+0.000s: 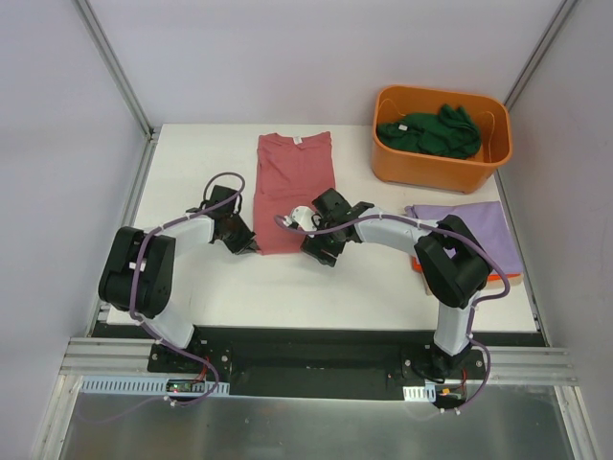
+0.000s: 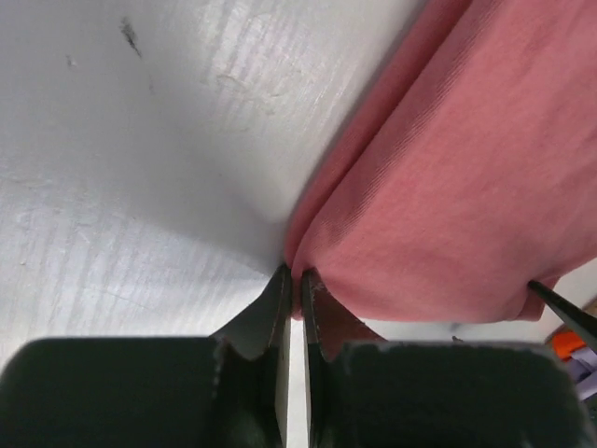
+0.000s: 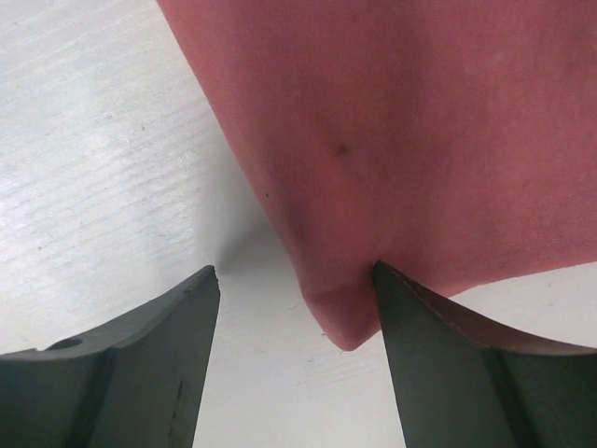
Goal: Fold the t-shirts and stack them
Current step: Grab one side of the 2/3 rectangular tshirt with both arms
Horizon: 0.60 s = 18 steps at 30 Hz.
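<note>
- Two arms are bolted at the near edge of the white table (image 1: 287,297), at 6 o'clock. Both bend inward to the near end of the red-pink t-shirt (image 1: 292,182).
- Left gripper (image 2: 297,285): it sits low at the shirt's near corner on the 9 o'clock side. Its fingers are pressed almost together, with only a thin slit between them, and the tips are right at the folded edge of the cloth. Whether any cloth is nipped in that slit cannot be told.
- Right gripper (image 3: 294,273): it is at the shirt's other near corner, on the 3 o'clock side, spread wide and gripping nothing. The rounded corner of the shirt lies between the fingers, touching the one at 3 o'clock and well apart from the one at 9 o'clock.
- Red-pink t-shirt: it lies flat at the table's middle, folded into a long strip that runs from 6 to 12 o'clock, with the collar at the far end.
- Lavender t-shirt (image 1: 469,230): it lies flat at 3 o'clock from the right gripper, near the table's right edge. A sliver of orange cloth (image 1: 510,279) shows under its near corner.
- Orange tub (image 1: 436,168): farthest off, at about 1 o'clock, it stands in the far right corner. The dark green t-shirt (image 1: 428,132) is bundled inside it.
</note>
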Motion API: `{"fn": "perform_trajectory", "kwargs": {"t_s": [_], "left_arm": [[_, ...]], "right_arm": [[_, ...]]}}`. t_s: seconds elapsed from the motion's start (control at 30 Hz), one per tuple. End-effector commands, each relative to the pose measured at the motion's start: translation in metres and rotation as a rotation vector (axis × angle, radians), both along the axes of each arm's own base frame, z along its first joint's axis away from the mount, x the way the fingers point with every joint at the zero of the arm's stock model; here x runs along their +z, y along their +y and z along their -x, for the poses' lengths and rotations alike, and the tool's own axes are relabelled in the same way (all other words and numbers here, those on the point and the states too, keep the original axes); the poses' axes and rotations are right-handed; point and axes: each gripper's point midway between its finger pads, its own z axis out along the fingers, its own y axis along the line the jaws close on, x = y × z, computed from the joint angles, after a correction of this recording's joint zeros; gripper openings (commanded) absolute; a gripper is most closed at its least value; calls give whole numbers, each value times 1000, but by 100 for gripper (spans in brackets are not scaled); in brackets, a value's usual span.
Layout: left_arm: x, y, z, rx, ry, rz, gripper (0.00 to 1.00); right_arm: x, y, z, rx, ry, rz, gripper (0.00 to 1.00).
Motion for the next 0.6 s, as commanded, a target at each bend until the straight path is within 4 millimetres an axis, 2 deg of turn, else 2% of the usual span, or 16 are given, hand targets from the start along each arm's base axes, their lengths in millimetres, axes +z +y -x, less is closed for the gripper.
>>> {"fn": "perform_trajectory", "kwargs": {"t_s": [0.0, 0.27, 0.37, 0.57], "left_arm": [[-18, 7, 13, 20, 62, -28, 0], [-5, 35, 21, 78, -34, -143, 0], [-6, 32, 24, 63, -22, -125, 0], [-13, 24, 27, 35, 19, -96, 0]], "right_arm": [[1, -4, -2, -25, -11, 12, 70], [12, -22, 2, -38, -92, 36, 69], [11, -15, 7, -4, -79, 18, 61], [12, -9, 4, 5, -142, 50, 61]]}}
